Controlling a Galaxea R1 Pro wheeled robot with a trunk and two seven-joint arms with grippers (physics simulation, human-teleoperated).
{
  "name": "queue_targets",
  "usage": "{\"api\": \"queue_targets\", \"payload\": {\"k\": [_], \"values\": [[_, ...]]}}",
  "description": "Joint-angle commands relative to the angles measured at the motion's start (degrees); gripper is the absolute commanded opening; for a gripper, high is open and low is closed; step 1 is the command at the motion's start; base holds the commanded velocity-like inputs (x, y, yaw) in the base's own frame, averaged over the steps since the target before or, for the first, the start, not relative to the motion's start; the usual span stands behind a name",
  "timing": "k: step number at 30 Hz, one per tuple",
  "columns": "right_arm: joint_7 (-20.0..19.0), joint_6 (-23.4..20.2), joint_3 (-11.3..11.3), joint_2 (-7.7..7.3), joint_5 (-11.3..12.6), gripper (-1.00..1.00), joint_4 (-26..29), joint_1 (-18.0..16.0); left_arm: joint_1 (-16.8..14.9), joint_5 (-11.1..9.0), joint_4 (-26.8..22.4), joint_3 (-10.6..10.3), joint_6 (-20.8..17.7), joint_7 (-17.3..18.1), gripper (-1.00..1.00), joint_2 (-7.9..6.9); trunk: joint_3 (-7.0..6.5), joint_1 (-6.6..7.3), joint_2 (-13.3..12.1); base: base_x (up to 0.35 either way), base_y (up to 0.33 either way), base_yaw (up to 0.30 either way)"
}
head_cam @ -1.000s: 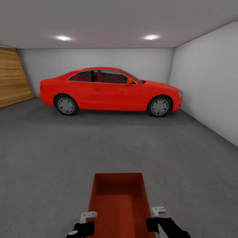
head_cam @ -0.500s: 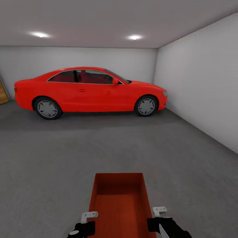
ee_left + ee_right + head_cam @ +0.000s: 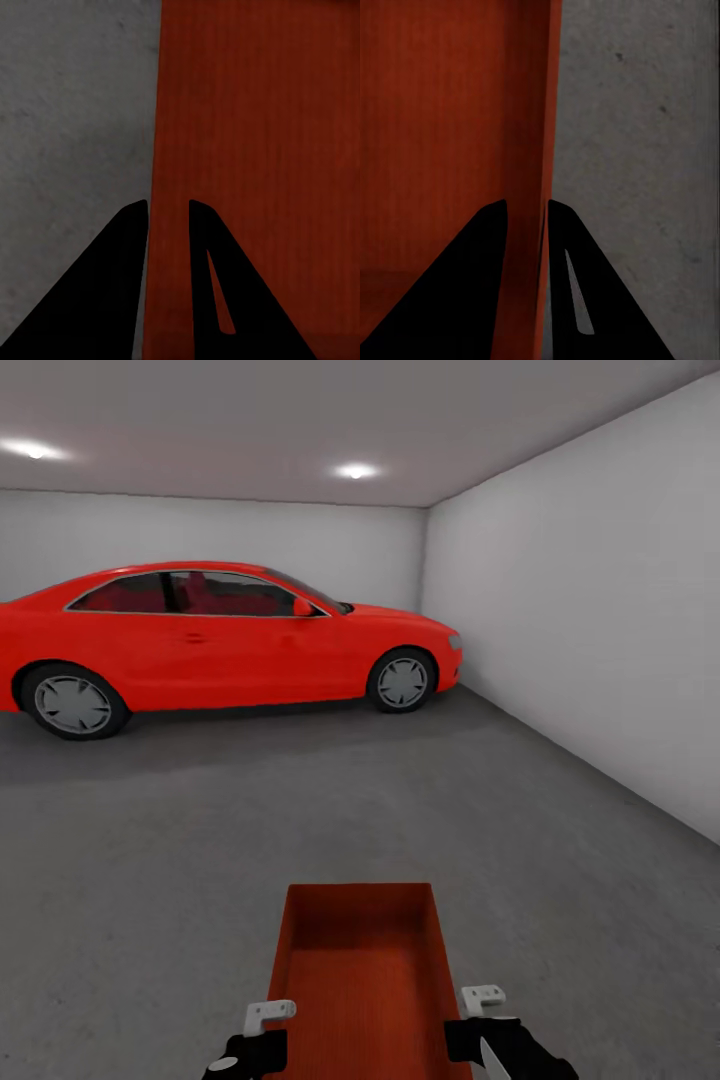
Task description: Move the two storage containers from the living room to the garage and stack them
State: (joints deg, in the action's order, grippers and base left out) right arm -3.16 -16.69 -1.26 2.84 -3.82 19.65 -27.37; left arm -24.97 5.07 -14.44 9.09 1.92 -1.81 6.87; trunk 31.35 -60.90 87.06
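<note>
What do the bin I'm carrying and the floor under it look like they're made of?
The storage container looks like matte orange-red plastic: its walls are thin and straight, with fine ribbing and no gloss. The floor looks like bare concrete, dark grey and mottled, with small dark specks in the right wrist view and no seams or shine. Both are renders, so these are guesses from appearance alone.
</note>
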Motion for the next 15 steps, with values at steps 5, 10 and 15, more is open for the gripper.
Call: {"api": "queue_targets", "payload": {"k": [5,10,15], "values": [[-1.3,-0.3,1.8,-0.29,0.9,-1.0,-0.1,0.0,-0.1,0.4,-0.1,-0.2,0.2,3.2,-1.0,-1.77,0.05,-0.02,0.0,0.227,0.0,-0.282],[-1.3,-0.3,1.7,-0.29,0.9,-1.0,-0.1,0.0,-0.1,0.4,-0.1,-0.2,0.2,3.2,-1.0,-1.77,0.05,-0.02,0.0,0.191,0.0,-0.285],[-1.3,-0.3,1.7,-0.29,0.9,-1.0,-0.1,0.0,-0.1,0.4,-0.1,-0.2,0.2,3.2,-1.0,-1.77,0.05,-0.02,0.0,0.156,0.0,-0.285]]}}
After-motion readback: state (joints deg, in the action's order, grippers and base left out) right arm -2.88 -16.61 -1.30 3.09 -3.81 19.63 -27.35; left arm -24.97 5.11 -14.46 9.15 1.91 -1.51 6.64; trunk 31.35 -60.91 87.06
